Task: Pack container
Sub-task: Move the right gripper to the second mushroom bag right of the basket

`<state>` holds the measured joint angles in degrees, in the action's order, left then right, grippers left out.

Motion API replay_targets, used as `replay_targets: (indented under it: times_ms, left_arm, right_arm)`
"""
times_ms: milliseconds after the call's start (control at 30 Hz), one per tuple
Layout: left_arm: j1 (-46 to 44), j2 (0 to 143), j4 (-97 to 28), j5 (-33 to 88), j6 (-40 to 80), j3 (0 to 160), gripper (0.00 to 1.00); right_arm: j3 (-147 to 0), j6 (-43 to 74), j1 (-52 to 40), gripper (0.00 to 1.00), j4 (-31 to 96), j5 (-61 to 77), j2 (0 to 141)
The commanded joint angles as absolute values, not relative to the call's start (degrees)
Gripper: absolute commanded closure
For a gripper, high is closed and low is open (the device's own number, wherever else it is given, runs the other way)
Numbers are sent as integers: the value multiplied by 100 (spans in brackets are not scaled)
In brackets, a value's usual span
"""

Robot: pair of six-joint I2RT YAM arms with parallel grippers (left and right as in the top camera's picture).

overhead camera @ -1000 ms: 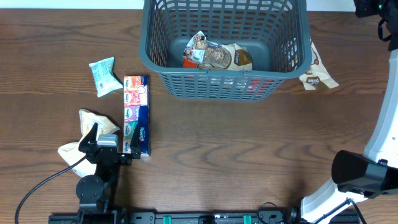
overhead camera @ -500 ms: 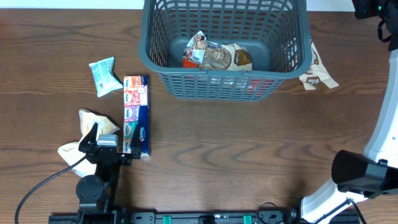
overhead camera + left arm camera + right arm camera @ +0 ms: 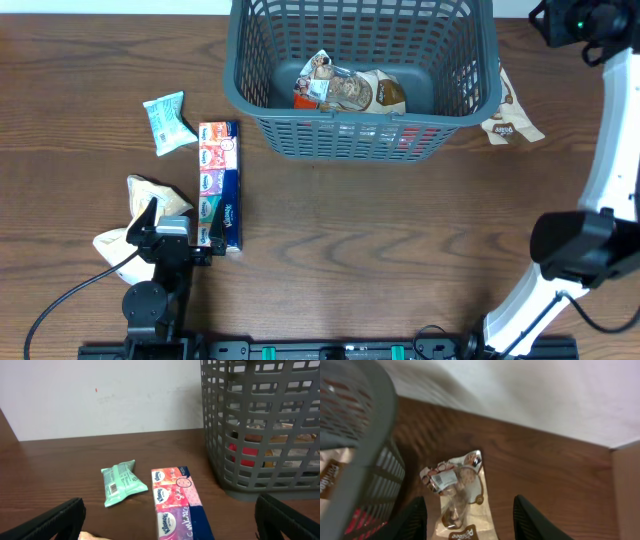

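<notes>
The dark grey lattice container point(image 3: 350, 140) stands at the back centre and holds several snack packets point(image 3: 350, 90). It also shows in the left wrist view point(image 3: 265, 435) and the right wrist view point(image 3: 365, 435). My right gripper point(image 3: 472, 525) is open and empty above a beige-brown snack packet point(image 3: 462, 495) point(image 3: 510, 115) lying on the table right of the container. In the overhead view the right gripper point(image 3: 575, 18) is at the top right edge. My left gripper point(image 3: 170, 527) is open and empty, low at the front left point(image 3: 178, 228), over the near end of a Kleenex tissue pack point(image 3: 175, 500).
The tissue pack point(image 3: 219, 185) lies lengthwise left of the container. A green packet point(image 3: 167, 122) lies further left, also seen in the left wrist view point(image 3: 122, 482). A crumpled beige packet point(image 3: 145, 205) lies beside the left gripper. A white wall stands behind the table.
My right arm has swung left at the top right of the overhead view, closer to the packet beside the container. The left arm and the objects have not moved.
</notes>
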<state>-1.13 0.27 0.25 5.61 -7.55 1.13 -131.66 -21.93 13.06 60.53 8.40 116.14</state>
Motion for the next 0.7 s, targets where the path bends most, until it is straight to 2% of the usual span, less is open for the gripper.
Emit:
replay_targets:
  times_ms: [0, 400, 667]
  left_arm:
    - [-110, 30, 49, 558, -762, 25, 2]
    - [-110, 30, 49, 558, -762, 23, 1]
    - [-110, 30, 49, 558, -762, 23, 1]
  right_arm:
    - [-13157, -2346, 1308, 63, 6066, 928, 11843]
    - [-13157, -2449, 1315, 60, 6145, 875, 12770]
    - [-13157, -2449, 1310, 48, 6318, 794, 13454]
